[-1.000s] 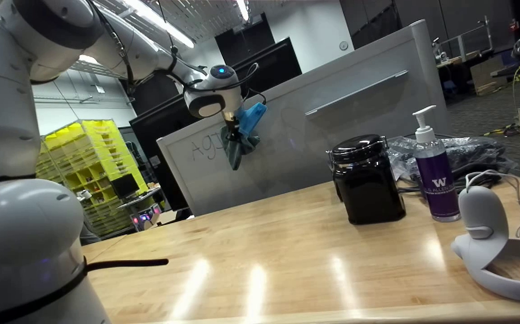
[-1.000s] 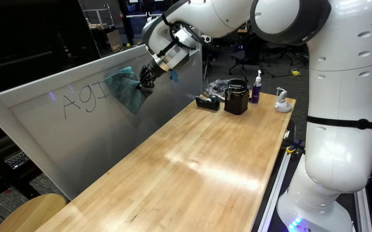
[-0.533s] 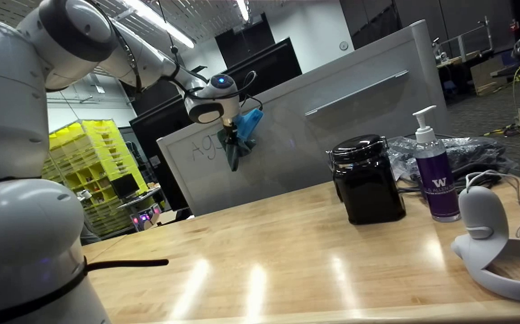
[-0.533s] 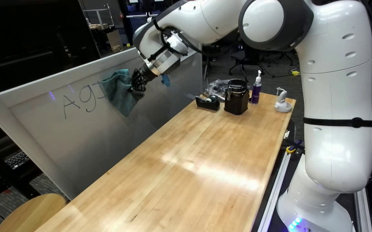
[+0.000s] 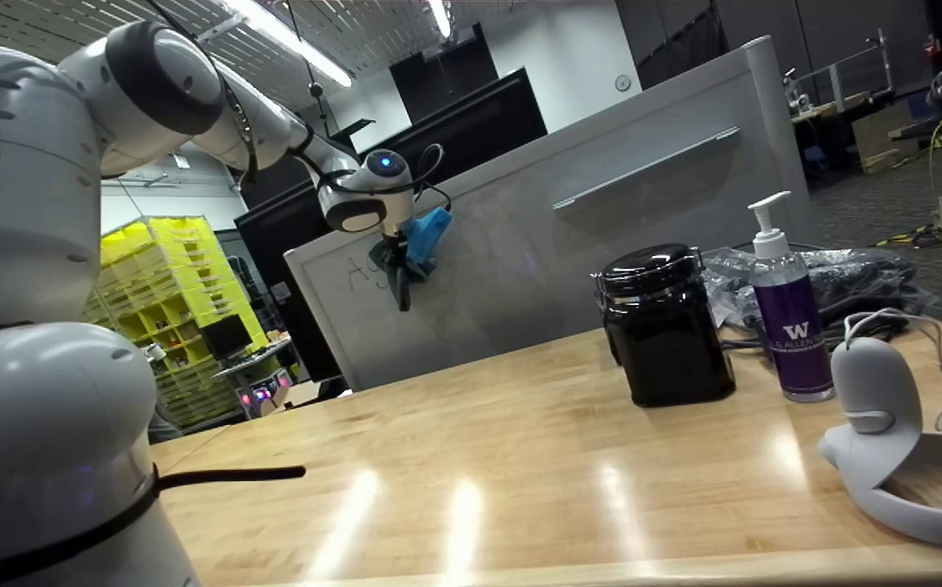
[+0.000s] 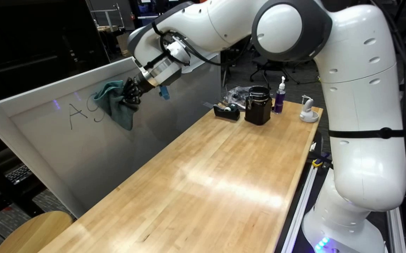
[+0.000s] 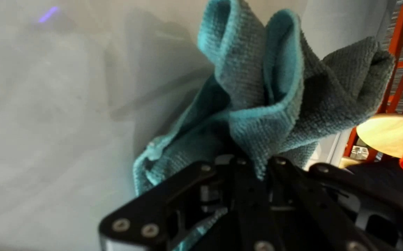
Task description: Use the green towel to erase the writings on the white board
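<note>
And the gripper (image 7: 253, 168) pinches the green towel (image 7: 260, 130) by its bunched middle, likely soft, light and best held there!

A black clamp-lid jar (image 5: 666, 334) stands on the wooden desk (image 5: 454, 456). In both exterior views, a purple pump bottle (image 5: 793, 334) is right of the jar, a VR controller (image 5: 878, 387) farther right, clear plastic packaging (image 5: 870, 277) behind. In an exterior view, a black tape dispenser (image 6: 226, 112) sits just left of the jar.

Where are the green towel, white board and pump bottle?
Green towel (image 7: 262, 130), wrist view: folded middle.
White board (image 6: 83, 154), in an exterior view: lower surface.
Pump bottle (image 5: 789, 315), in an exterior view: purple label.
</note>
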`<control>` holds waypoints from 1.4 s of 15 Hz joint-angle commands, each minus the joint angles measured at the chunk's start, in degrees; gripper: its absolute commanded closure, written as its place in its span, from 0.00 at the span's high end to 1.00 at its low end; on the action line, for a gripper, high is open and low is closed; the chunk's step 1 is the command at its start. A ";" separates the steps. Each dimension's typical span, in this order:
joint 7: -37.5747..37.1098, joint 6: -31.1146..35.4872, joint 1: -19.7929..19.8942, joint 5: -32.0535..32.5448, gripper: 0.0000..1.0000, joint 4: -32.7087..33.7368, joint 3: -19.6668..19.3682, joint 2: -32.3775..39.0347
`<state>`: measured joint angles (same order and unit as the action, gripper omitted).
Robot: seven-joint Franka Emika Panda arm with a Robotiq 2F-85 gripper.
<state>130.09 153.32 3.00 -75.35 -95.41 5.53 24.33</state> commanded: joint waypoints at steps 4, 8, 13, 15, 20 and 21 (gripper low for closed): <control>3.78 0.48 -1.43 -5.23 0.02 -0.56 4.01 -0.83; 4.79 -0.25 -1.54 -6.21 0.02 -0.67 5.62 -0.99; 7.05 -0.47 0.40 -4.32 0.02 3.05 4.13 1.78; 9.38 -0.12 1.41 -3.75 0.02 6.53 3.22 4.43; 13.65 -0.05 2.09 -4.74 0.02 9.48 3.69 8.35; 14.43 0.01 1.76 -5.33 0.02 8.70 4.31 8.31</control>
<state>141.65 152.42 5.53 -79.27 -88.15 8.69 30.81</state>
